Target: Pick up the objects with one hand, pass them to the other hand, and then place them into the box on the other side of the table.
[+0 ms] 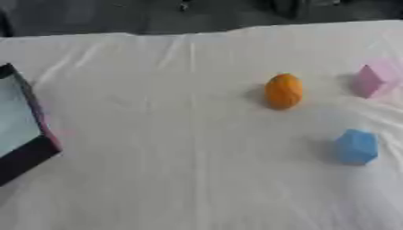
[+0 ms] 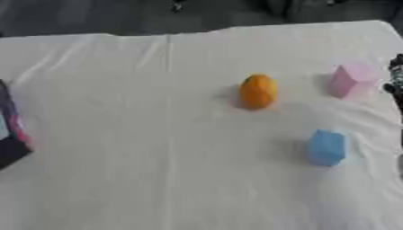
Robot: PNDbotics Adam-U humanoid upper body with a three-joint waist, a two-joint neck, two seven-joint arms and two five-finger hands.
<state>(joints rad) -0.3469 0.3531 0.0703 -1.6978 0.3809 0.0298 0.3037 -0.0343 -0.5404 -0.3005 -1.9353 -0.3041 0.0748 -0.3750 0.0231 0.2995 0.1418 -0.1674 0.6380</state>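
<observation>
A dark sliver of the right hand (image 2: 396, 76) shows at the right edge; its fingers cannot be made out.

White cloth (image 1: 189, 170) over the table: matt, soft, w/ creases and fold lines. Orange egg shape (image 1: 283, 91): smooth, slight sheen, prob. plastic. Blue block (image 1: 357, 146) & pink block (image 1: 373, 80): matt, flat-faced, foam or plastic, can't tell which. Box (image 1: 35, 117): dark matt walls, pale smooth inside, looks like card.

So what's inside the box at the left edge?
The box shows only a bare pale floor where visible; the orange egg, pink block and blue block sit outside. Its left part is cut off.
</observation>
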